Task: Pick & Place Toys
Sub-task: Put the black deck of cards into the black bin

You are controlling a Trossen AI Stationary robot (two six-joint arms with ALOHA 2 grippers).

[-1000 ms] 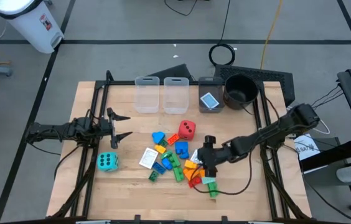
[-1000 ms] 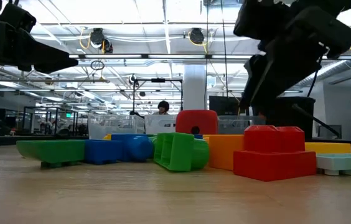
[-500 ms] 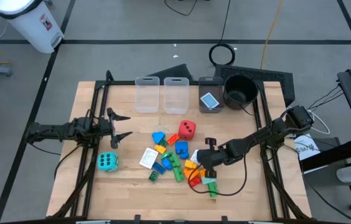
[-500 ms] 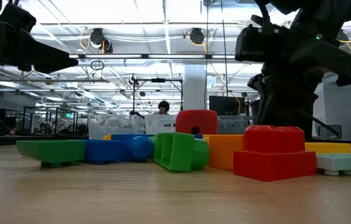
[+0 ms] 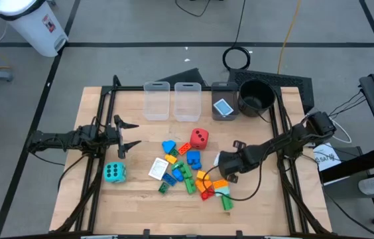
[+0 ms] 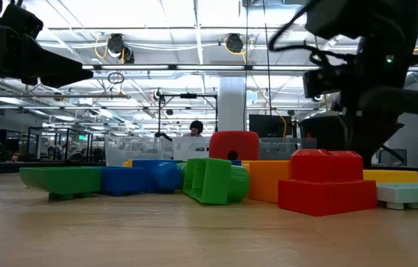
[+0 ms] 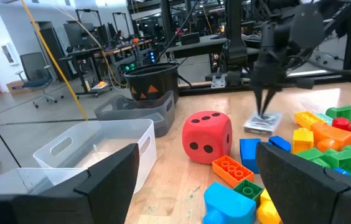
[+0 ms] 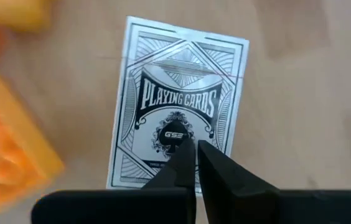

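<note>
A white playing-card box [image 8: 182,81] lies flat on the table just right of the pile of coloured bricks [image 5: 187,171]. My right gripper [image 8: 194,149] points down over the middle of the box, fingers shut; the left wrist view shows its tips [image 7: 264,112] at the box's top [image 7: 262,123]. A red die [image 5: 200,137] sits beyond the pile, a teal die [image 5: 114,172] at the left, and a white card [image 5: 157,167] beside the bricks. My left gripper [image 5: 131,135] waits open at the table's left, holding nothing. My right gripper has its shut fingertips [image 8: 187,155] over the middle of the card box's printed face [image 8: 177,127], coming from above and pointing down. The box lies flat on the table. I cannot tell whether the tips touch it.
Two clear bins [image 5: 156,99] [image 5: 187,99], a grey bin holding a blue card [image 5: 222,106] and a round black pot [image 5: 256,96] line the far edge. Orange and red bricks [image 5: 210,182] lie close to the card box on its near side.
My right gripper has drawn back from over the orange bricks toward the table's right side, tipped from a slant to pointing nearly straight down, and sunk lower, and its fingers have come together. The bricks, dice and cards lie as before.
</note>
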